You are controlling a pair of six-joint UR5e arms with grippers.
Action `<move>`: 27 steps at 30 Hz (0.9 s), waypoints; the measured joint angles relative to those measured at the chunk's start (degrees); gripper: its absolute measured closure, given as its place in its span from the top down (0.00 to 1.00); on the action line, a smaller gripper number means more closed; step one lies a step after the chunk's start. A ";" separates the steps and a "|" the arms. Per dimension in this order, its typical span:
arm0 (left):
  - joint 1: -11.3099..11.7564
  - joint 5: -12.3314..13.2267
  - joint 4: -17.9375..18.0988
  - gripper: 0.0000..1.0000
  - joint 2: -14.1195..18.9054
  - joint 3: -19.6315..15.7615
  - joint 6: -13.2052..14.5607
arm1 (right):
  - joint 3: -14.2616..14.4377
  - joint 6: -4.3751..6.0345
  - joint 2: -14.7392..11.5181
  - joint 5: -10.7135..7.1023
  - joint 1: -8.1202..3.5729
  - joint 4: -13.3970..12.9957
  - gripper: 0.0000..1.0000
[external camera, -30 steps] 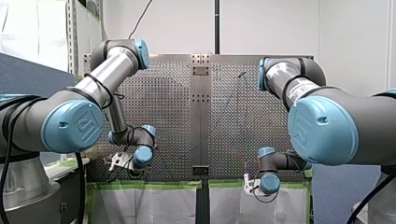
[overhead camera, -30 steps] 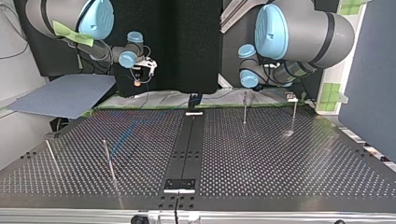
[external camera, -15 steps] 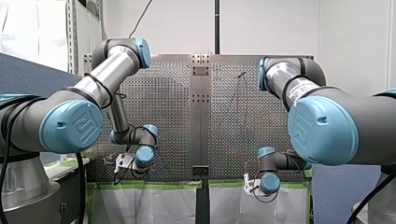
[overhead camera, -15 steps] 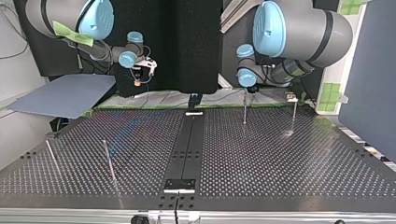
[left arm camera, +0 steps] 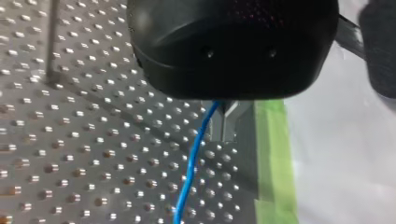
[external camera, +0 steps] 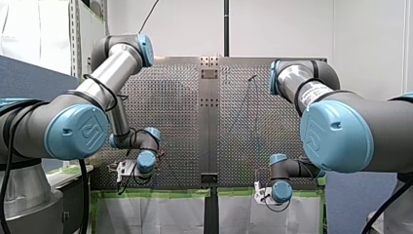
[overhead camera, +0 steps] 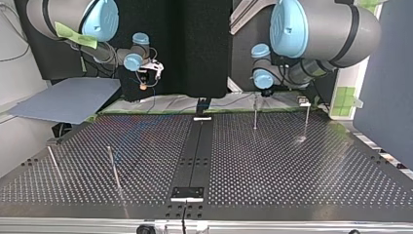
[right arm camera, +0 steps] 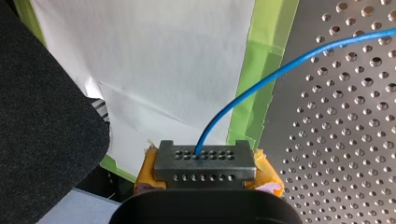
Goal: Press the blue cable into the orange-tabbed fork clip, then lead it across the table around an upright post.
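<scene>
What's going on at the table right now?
Both arms hold the thin blue cable near the edge of the perforated metal table. My right hand, with yellow pads, is shut on one stretch. My left hand grips another, which trails over the holes. On the table stand thin upright metal posts. No orange-tabbed clip shows.

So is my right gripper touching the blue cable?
Touching: right wrist view shows the blue cable entering my right gripper between its yellow pads, no gap.
</scene>
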 joint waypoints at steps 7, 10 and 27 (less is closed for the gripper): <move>1.45 1.83 1.68 0.01 2.30 -3.24 -3.30 | 0.00 -0.11 0.00 0.00 -0.02 0.16 0.01; 1.93 2.85 2.70 0.01 3.21 -4.53 -4.71 | 0.00 -0.19 0.00 0.00 -0.01 0.18 0.01; -0.57 7.82 4.97 0.01 5.75 -10.28 -3.14 | 0.00 -0.25 0.00 0.00 -0.11 0.28 0.01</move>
